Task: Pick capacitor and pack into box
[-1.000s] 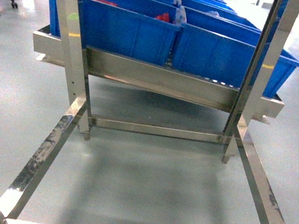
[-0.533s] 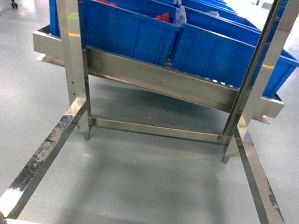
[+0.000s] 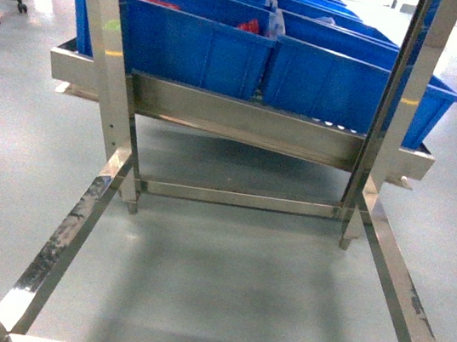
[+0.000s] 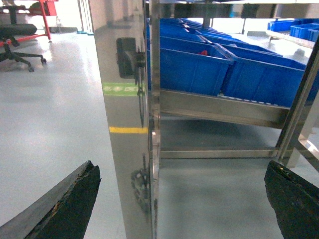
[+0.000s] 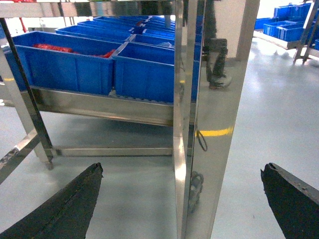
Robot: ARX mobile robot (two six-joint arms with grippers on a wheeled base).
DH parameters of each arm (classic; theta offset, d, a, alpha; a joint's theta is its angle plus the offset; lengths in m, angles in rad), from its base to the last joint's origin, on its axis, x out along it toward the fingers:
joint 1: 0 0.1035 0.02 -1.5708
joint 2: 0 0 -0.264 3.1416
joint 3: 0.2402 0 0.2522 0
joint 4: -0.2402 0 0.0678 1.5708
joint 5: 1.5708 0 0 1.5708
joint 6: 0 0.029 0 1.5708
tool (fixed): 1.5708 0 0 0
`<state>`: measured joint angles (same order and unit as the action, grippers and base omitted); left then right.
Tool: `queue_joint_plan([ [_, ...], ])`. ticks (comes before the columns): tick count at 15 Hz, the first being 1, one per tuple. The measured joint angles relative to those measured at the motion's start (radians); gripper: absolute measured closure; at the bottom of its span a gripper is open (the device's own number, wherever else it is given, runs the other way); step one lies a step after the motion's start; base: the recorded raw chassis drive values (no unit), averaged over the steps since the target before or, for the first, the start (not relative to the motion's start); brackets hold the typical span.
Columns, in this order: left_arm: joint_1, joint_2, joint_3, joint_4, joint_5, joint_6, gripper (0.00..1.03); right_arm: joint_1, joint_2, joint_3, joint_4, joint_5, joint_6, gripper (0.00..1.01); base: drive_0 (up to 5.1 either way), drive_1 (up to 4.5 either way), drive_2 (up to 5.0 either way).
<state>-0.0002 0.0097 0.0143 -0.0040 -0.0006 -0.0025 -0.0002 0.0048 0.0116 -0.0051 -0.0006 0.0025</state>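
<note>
Capacitor and pink box are not seen in any of the three views; their whereabouts cannot be told from these frames. Blue bins [image 3: 196, 41] are shown in rows on a slanted stainless steel shelf [image 3: 244, 122], carried by a steel rack [image 3: 109, 50] standing on a pale grey floor [image 3: 220, 282].

In the left wrist view, the left gripper [image 4: 184, 209] is seen with its two dark fingers [image 4: 70, 206] spread wide, nothing held between them. A polished steel upright [image 4: 124, 124] is seen just ahead of the gripper, in line with the gap between the fingers and nearer the left one; green and yellow marks are reflected on its face. Beyond it and to the right, the blue bins [image 4: 192, 69] are seen well ahead, one with red items inside.

In the right wrist view, the right gripper [image 5: 182, 209] is likewise seen spread apart and empty, its dark fingers [image 5: 65, 209] at the lower corners of the frame. Another steel upright [image 5: 209, 114] is seen close ahead, between the fingers and somewhat right of the middle. Ahead and to the left, blue bins [image 5: 65, 67] are seen on the shelf, red contents visible in the nearest left one.

Neither gripper is shown in the head view. An office chair [image 4: 15, 42] is seen far off to the left gripper's left.
</note>
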Motion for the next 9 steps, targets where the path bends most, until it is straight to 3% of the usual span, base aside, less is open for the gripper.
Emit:
queue_joint_plan([
  [9,0.000,0.000,0.000,0.000,0.000,0.000,0.05,0.000,0.000,0.000,0.000,0.000,0.000,0.03,0.0,0.00,0.0],
])
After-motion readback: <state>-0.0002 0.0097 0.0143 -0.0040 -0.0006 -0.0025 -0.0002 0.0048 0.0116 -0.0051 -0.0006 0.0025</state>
